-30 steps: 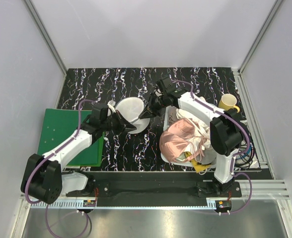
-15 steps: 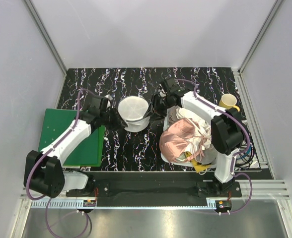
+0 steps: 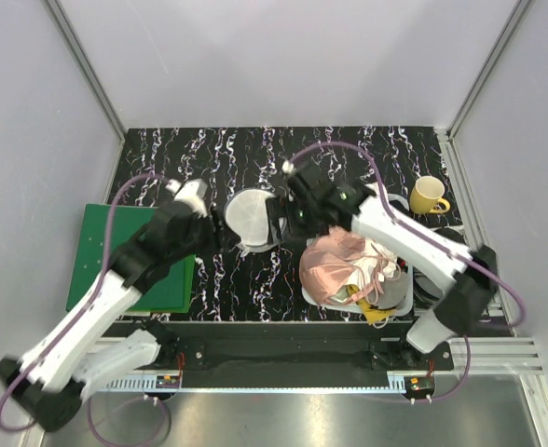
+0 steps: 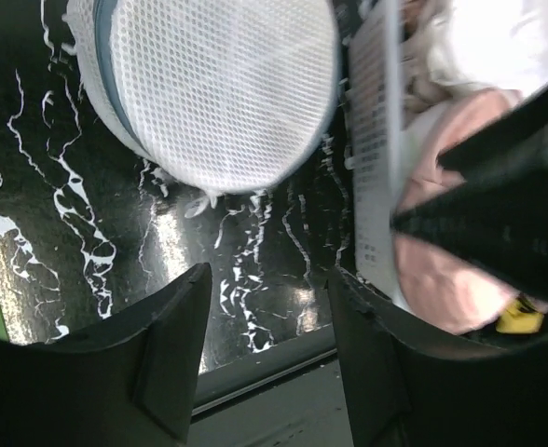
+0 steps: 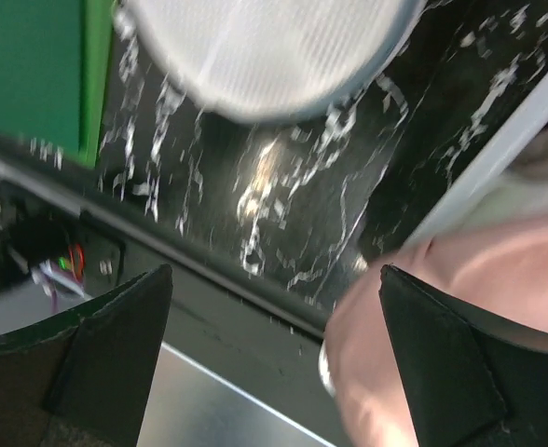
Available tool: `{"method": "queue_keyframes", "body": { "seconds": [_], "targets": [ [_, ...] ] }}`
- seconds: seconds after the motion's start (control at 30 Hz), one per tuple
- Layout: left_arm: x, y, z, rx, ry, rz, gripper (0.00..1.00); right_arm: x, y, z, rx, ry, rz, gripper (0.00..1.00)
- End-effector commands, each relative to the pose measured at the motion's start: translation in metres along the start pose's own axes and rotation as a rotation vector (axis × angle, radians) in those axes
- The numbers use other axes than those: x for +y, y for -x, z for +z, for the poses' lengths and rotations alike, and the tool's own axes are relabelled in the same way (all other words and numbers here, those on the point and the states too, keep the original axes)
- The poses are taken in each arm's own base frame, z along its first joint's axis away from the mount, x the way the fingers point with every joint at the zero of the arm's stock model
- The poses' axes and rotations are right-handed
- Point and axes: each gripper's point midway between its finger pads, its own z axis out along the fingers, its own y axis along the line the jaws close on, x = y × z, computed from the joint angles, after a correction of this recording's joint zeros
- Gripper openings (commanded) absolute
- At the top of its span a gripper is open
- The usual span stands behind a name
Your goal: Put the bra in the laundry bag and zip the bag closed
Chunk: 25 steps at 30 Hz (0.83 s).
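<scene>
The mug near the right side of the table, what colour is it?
The mug is yellow. It shows best in the top external view.

The table (image 3: 209, 154) is black, run through with white marble-like veins. The laundry bag (image 4: 220, 88) is white fine mesh with a grey-blue band round its rim. The mat (image 3: 102, 251) is plain green. The garment (image 3: 333, 270) is shiny pink, the basket (image 4: 375, 158) white, the mug (image 3: 427, 194) yellow. The arms (image 3: 97, 312) are white with black joints, and the fingers (image 4: 167, 358) are black.
</scene>
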Motion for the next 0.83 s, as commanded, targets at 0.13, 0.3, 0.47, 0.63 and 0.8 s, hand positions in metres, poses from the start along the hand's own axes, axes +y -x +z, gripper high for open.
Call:
{"method": "queue_keyframes", "body": {
  "seconds": [0.13,0.3,0.47,0.63,0.8],
  "targets": [
    [-0.052,-0.032,-0.064,-0.171,-0.57,-0.022,0.61,0.044,-0.043,-0.107,-0.343,0.329,-0.074,1.0],
    [-0.055,-0.051,-0.095,-0.23,-0.742,-0.065,0.64,0.023,-0.068,-0.137,-0.449,0.473,0.147,1.0],
    [-0.052,-0.068,-0.101,-0.238,-0.842,-0.139,0.66,-0.013,-0.086,-0.16,-0.577,0.549,0.308,1.0],
    [-0.049,-0.078,-0.107,-0.243,-0.916,-0.206,0.69,-0.049,-0.101,-0.156,-0.676,0.603,0.487,1.0],
    [-0.066,-0.07,-0.127,-0.264,-1.095,-0.252,0.7,-0.049,-0.11,-0.166,-0.69,0.733,0.55,1.0]
  ]
}}
